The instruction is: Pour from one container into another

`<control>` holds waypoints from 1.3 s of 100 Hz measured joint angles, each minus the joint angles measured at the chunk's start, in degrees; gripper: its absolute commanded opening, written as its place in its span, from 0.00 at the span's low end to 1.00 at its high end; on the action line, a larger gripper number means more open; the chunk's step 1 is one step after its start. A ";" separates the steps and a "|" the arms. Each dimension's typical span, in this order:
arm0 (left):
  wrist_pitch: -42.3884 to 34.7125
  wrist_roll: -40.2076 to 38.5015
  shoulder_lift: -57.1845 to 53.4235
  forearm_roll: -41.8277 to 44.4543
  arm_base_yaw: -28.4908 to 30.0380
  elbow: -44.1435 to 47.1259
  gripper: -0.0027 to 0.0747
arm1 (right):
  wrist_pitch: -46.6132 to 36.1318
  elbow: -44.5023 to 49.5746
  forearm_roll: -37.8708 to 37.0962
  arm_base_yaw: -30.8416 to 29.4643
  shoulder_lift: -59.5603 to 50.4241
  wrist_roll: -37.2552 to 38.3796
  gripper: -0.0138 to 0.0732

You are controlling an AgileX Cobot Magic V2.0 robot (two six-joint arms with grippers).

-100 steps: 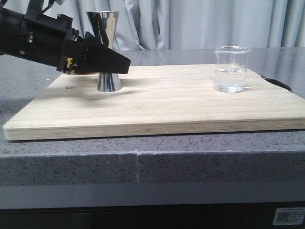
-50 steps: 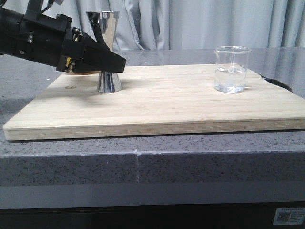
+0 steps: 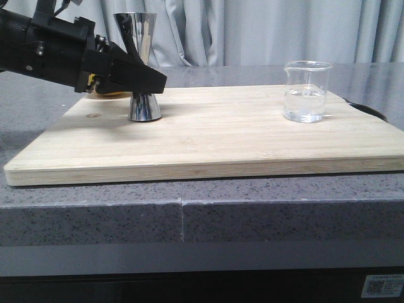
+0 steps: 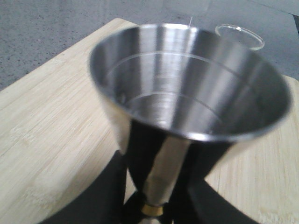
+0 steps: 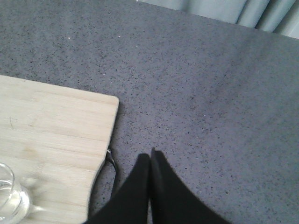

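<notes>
The steel jigger (image 3: 136, 38) stands upright at the back left of the wooden board (image 3: 221, 139). In the left wrist view its open cup (image 4: 187, 93) fills the frame, with the gold band low between the fingers. My left gripper (image 3: 158, 82) comes in from the left at the jigger's waist, its black fingers (image 4: 105, 191) pressed to either side of it. The glass beaker (image 3: 307, 91) holds clear liquid at the back right of the board, and its rim (image 4: 240, 35) shows behind the jigger. My right gripper (image 5: 150, 156) is shut and empty above the grey counter, beside the beaker (image 5: 9, 196).
A yellow object (image 3: 106, 95) peeks out behind the left gripper's fingers. The board lies on a speckled grey counter (image 3: 95, 214) with curtains behind. A black curved piece (image 5: 110, 163) lies at the board's right edge.
The left gripper's fingertips have closed on the jigger's waist. The jigger's top has shifted slightly. The beaker has not moved.
</notes>
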 measured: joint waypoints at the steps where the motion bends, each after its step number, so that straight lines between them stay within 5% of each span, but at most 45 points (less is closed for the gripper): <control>1: 0.00 0.00 0.00 0.00 0.00 0.00 0.18 | 0.00 0.00 0.00 0.00 0.00 0.00 0.10; 50: 0.00 0.00 0.00 -0.12 0.00 0.00 0.18 | 0.00 0.00 0.00 0.00 0.00 0.00 0.11; 81: 0.00 0.04 0.00 -0.15 0.00 0.00 0.18 | 0.00 0.00 0.13 0.00 0.05 -0.04 0.33; 130: 0.00 0.13 0.00 -0.24 0.00 0.00 0.18 | -0.46 6.33 0.45 0.00 0.26 -0.04 0.47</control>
